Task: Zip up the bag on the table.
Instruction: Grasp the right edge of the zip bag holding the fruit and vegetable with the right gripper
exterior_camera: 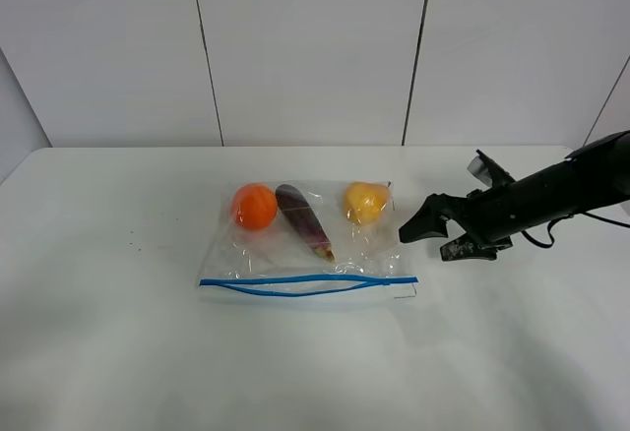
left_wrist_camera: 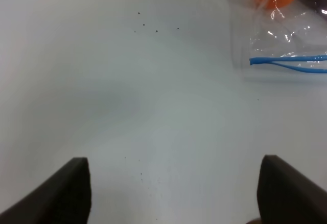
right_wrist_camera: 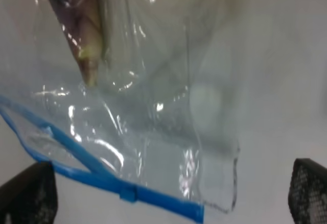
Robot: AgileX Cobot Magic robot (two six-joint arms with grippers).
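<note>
The clear bag (exterior_camera: pixel 305 244) lies flat on the white table (exterior_camera: pixel 118 333), holding an orange fruit (exterior_camera: pixel 254 206), a purple eggplant (exterior_camera: pixel 303 218) and a yellow fruit (exterior_camera: pixel 365 201). Its blue zipper strip (exterior_camera: pixel 307 283) runs along the near edge, and its two lines gape apart in the middle. My right gripper (exterior_camera: pixel 428 242) is open, just right of the bag's right edge and low over the table. In the right wrist view the bag's corner (right_wrist_camera: pixel 153 106) and zipper (right_wrist_camera: pixel 102 178) lie between the open fingers (right_wrist_camera: pixel 168 198). My left gripper (left_wrist_camera: pixel 176 193) is open over bare table, with the bag's left end (left_wrist_camera: pixel 286 45) ahead.
A white panelled wall (exterior_camera: pixel 315 47) stands behind the table. The right arm (exterior_camera: pixel 561 190) reaches in from the right edge. A few small dark specks (left_wrist_camera: pixel 145 25) dot the table left of the bag.
</note>
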